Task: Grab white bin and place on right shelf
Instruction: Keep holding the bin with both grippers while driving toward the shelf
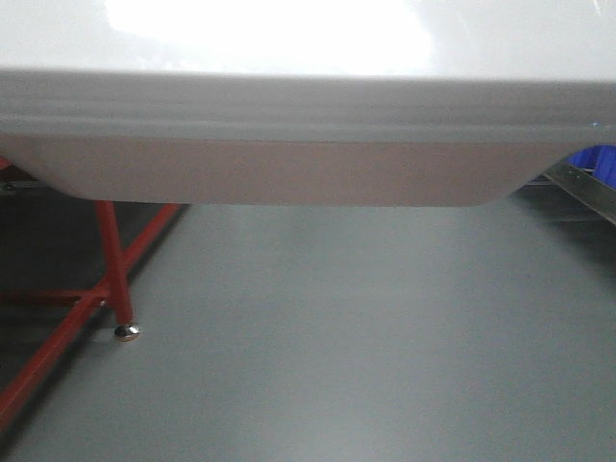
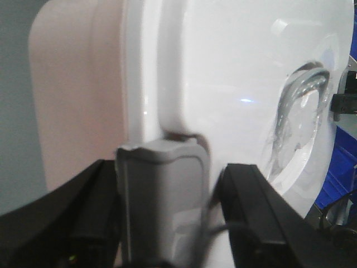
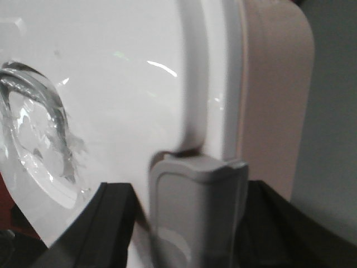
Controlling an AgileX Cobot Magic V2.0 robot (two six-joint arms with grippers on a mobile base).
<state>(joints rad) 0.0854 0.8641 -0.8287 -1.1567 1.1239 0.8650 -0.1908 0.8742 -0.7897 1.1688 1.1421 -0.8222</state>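
Left wrist-mounted view: the black fingers (image 2: 251, 215) of the left gripper (image 2: 170, 173) stand either side of a grey clip (image 2: 162, 206) at the end of the white bin (image 2: 78, 100), closed in on it. In the right wrist view the right gripper (image 3: 187, 190) clamps the matching clip (image 3: 195, 218) at the other end likewise. Between them runs the glossy lid (image 2: 223, 84), its recessed handle (image 2: 301, 117) at the right of the left wrist frame. In the front view the bin fills the upper half, hanging above the grey floor (image 1: 366, 337) with nothing under it. A red frame (image 1: 114, 255) stands at lower left. At the right edge is a metal rail, probably the right shelf (image 1: 585, 191), below a blue crate (image 1: 599, 159). Judged mid-carry, the step would go best with equal grips, the lid level, the bottom raised above the rail before moving in, and no tug that might spring the clips.
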